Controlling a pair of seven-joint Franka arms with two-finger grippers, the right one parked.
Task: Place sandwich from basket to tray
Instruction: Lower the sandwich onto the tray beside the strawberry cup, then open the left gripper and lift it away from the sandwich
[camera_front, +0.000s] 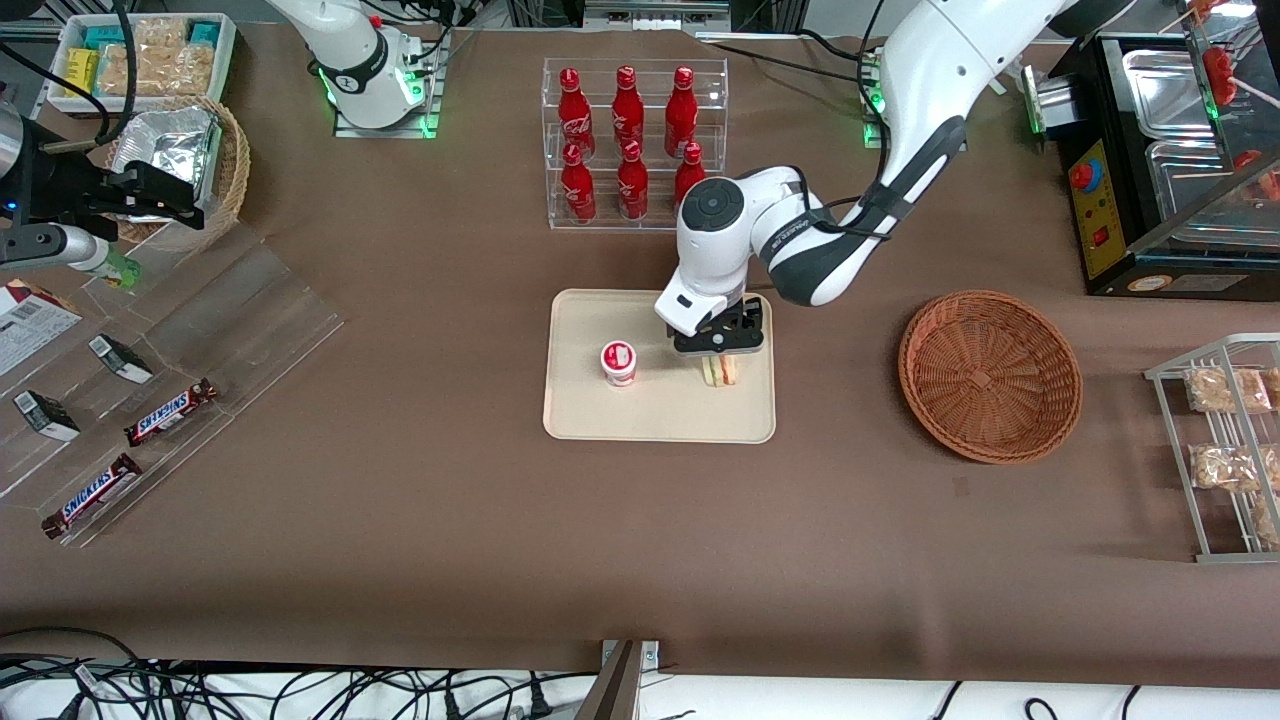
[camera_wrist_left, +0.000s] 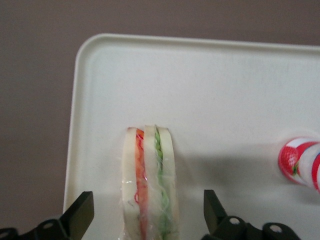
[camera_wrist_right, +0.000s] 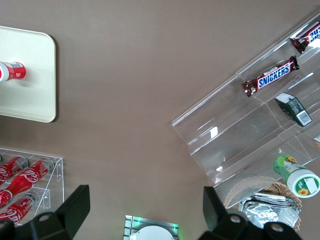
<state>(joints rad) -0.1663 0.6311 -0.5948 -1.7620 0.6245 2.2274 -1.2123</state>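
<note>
Worktop covered in brown sheet, front view. Left of frame: clear acrylic stepped stand holding two brown Snickers bars and small dark packets. Upper left: tan wicker basket with a foil bag; above it, white bin of packaged snacks.

Upper centre: clear acrylic rack of red cola bottles.

Centre: flat beige rectangular tray with rounded corners. On it, a small white cup with red strawberry print, upright. Just beside the cup, toward the right edge of the tray, the clear-wrapped triangular white-bread sandwich with red and green filling stands on edge on the tray surface. Sandwich is out of the basket and on the tray.

Black two-finger gripper of the left arm sits directly over the sandwich. Wrist view: sandwich stands between the two black fingers; jaws spread wide, a clear gap of tray on each side, neither finger touching the wrap. Nothing held.

Right of centre: round shallow reddish-brown woven wicker basket, nothing visible inside, well apart from the tray.

Far right: metal wire rack with crumbly brown packaged snacks; above it, a black appliance with metal trays.
</note>
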